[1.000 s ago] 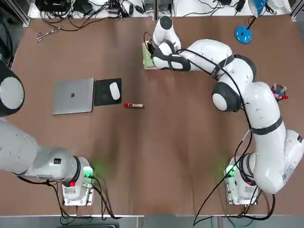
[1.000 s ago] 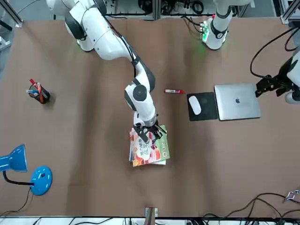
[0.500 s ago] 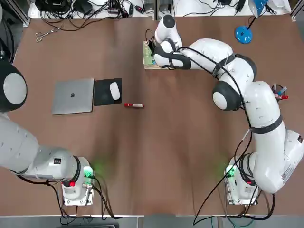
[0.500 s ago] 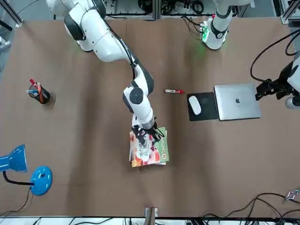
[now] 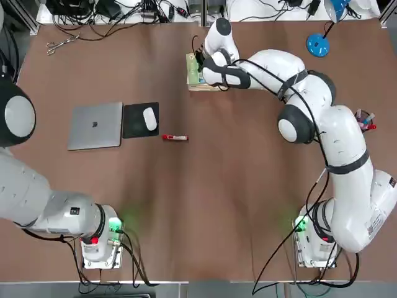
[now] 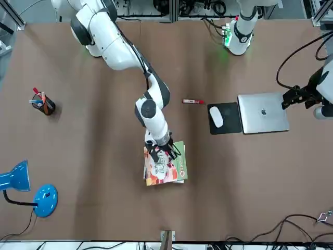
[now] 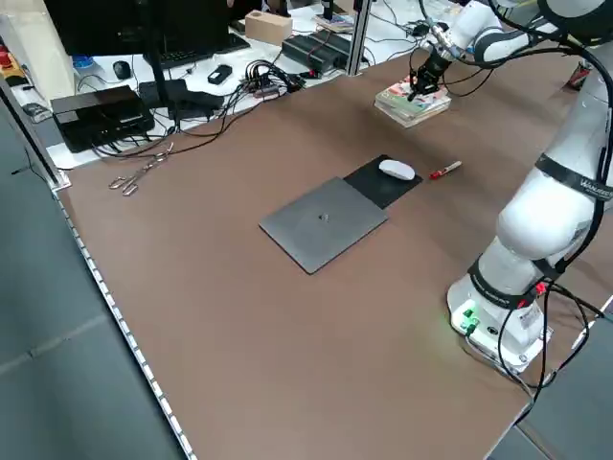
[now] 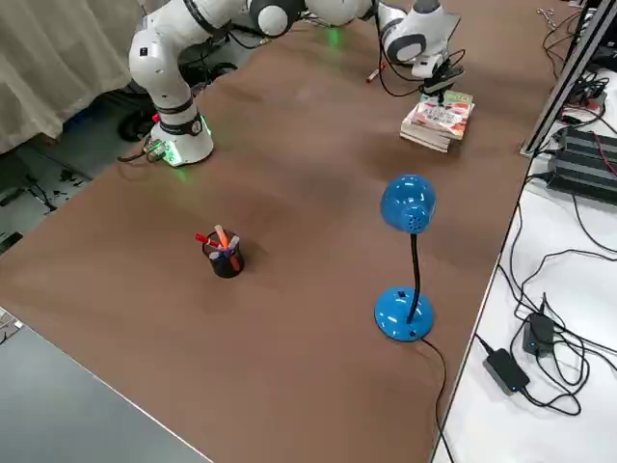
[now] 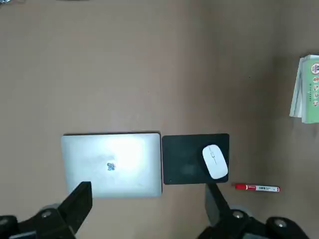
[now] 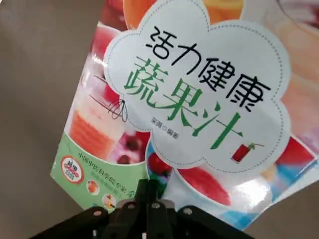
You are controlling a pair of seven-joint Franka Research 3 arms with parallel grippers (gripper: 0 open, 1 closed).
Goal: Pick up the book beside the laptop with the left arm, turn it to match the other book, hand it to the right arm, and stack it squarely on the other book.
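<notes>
The right gripper [image 6: 162, 152] has its fingers pressed tight together with nothing between them, and it sits down over the near edge of the book [image 6: 165, 165]. In the right wrist view the closed fingertips [image 10: 147, 195] come together right at the book's [image 10: 194, 114] edge, over the green corner strip of the cover. Whether they actually touch the cover isn't clear from any view.

The book lies flat on top of the other book [image 6: 145, 164], and the stack's thick pale page edges show plainly from the side. The colourful cover looks a bit skewed on the stack, one corner poking out past the lower book's edge. The stack sits on the far side of the table [image 5: 236, 180] from the robot's bases, roughly mid-width. The right arm [image 5: 322, 124] stretches a long way across to reach it.

The left gripper [image 6: 297, 96] is spread wide open and empty, hovering high above the laptop [image 5: 95, 126], well apart from the books. Its wrist view looks straight down on the laptop [image 9: 111, 165], the black mouse pad [image 9: 195, 158] with a white mouse [image 9: 215, 162] just beside it, and a red marker [image 9: 257, 188] near that.

Off to the robot's right there's a pen cup [image 6: 41, 102] and a blue desk lamp [image 6: 23, 190].
</notes>
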